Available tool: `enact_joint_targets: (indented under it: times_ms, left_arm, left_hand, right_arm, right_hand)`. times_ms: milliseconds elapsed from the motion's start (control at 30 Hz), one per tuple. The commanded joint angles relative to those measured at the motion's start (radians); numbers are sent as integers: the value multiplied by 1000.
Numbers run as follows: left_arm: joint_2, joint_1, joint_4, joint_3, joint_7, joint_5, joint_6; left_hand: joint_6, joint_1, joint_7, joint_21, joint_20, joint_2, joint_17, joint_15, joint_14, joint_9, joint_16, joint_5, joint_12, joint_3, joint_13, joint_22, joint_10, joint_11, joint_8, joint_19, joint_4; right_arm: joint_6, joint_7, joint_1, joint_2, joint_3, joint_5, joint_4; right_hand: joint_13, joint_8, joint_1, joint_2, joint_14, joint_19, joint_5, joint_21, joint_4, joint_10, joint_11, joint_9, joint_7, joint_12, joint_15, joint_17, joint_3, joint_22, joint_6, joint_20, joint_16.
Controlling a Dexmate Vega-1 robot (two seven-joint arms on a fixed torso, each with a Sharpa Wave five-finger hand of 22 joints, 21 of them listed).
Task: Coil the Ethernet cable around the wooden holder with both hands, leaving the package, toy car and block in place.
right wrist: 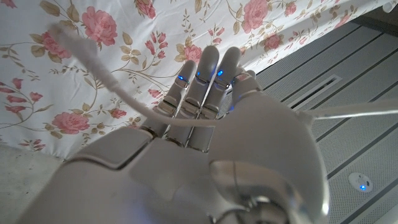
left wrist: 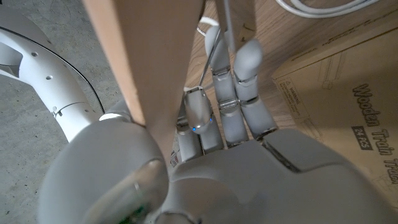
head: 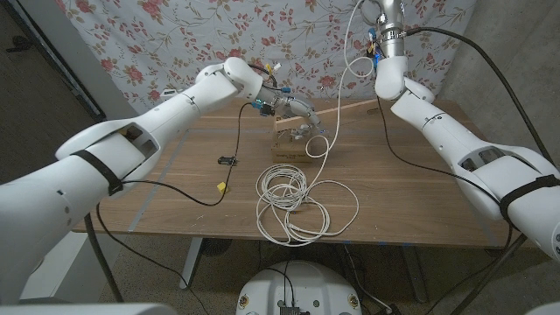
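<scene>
Left fingers (left wrist: 239, 93) grip the wooden holder (head: 290, 138); raised right fingers (right wrist: 205, 84) hold the Ethernet cable (head: 293, 203)

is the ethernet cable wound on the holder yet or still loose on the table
Mostly loose. The Ethernet cable lies in slack loops on the table in front of the wooden holder; one strand rises to the raised right hand.

The robot's two arms are clad in glossy white rounded shells, each banded by a black strap near the elbow, with black cables trailing from both. The left hand (left wrist: 230, 124) and right hand (right wrist: 205, 93) have pale grey segmented fingers, some lit by small blue lights.
</scene>
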Motion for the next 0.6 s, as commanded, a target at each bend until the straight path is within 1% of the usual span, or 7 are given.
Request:
enact_joint_targets:
  times_ms: [33, 100, 233, 300, 433, 533, 600]
  left_arm:
    - [-12, 8, 21, -3, -33, -20, -43]
    - [-9, 15, 12, -9, -39, -31, -51]
    - [12, 31, -48, -15, -41, -38, -51]
    - [24, 42, -79, -23, -42, -48, -50]
    - [61, 65, -149, -38, -31, -60, -34]
    - [95, 83, -202, -50, -18, -68, -10]
    - [119, 94, -237, -58, -8, -71, 9]
  left_hand:
    - [-2, 131, 7, 4, -42, 122, 289, -159, 229, 4, 584, 7, -1, 3, 0, 8, 1, -8, 10, 0, 1]
    - [-2, 131, 6, 2, -42, 122, 289, -162, 228, 1, 584, 8, -2, 2, 0, 7, 1, -7, 9, 0, 1]
    - [-1, 131, 7, 1, -42, 122, 286, -162, 225, -3, 582, 8, -2, 2, 0, 3, 0, -7, 9, 0, 1]
    - [-4, 131, 6, 1, -43, 122, 291, -161, 231, 7, 587, 9, -2, 2, 0, 2, -1, -8, 15, 0, 1]
    - [-5, 130, 3, 1, -43, 122, 288, -161, 229, 5, 585, 9, -2, 0, 0, 0, -2, -8, 16, 1, 2]
    - [-5, 130, 4, 0, -43, 123, 289, -162, 230, 0, 586, 10, -1, 0, 0, -3, -1, -9, 14, 1, 2]
    - [-6, 130, 3, 3, -43, 123, 291, -162, 232, 5, 589, 10, -1, 0, 0, 1, -2, -8, 17, 0, 2]
  right_arm:
    - [-125, 188, 129, -24, -84, -26, 18]
    - [-147, 231, 158, -20, -103, -30, 38]
    - [-186, 307, 218, -10, -156, -56, 95]
    - [-209, 348, 242, -5, -183, -65, 122]
    - [-220, 394, 285, 13, -233, -77, 209]
    - [-238, 407, 311, 20, -272, -97, 264]
    - [-242, 419, 324, 27, -285, -87, 308]
  right_hand:
    - [2, -5, 4, 4, 10, -7, 7, 8, 3, -7, -4, 2, 50, -2, -87, 9, -6, 1, 60, -134, -6]
    - [-2, -6, 5, 4, 9, -8, 9, 9, 3, -6, -6, 2, 48, -4, -87, 11, -8, 0, 60, -135, -9]
    - [-4, -9, 7, 4, 7, -10, 12, 12, 4, -8, -7, 1, 44, -7, -88, 15, -12, -3, 62, -140, -16]
    - [-4, -11, 7, 3, 7, -11, 14, 14, 4, -9, -4, 0, 42, -8, -88, 17, -14, -4, 62, -142, -20]
    - [-9, -15, 8, 3, 4, -14, 17, 16, 6, -8, 1, -1, 43, -11, -88, 20, -19, -6, 62, -144, -27]
    - [-7, -16, 8, 2, 2, -16, 19, 17, 7, -11, 5, 0, 42, -11, -88, 22, -22, -8, 61, -145, -32]
    - [-5, -16, 8, 2, 1, -19, 20, 18, 8, -14, 3, 2, 38, -12, -87, 24, -25, -9, 61, -146, -36]
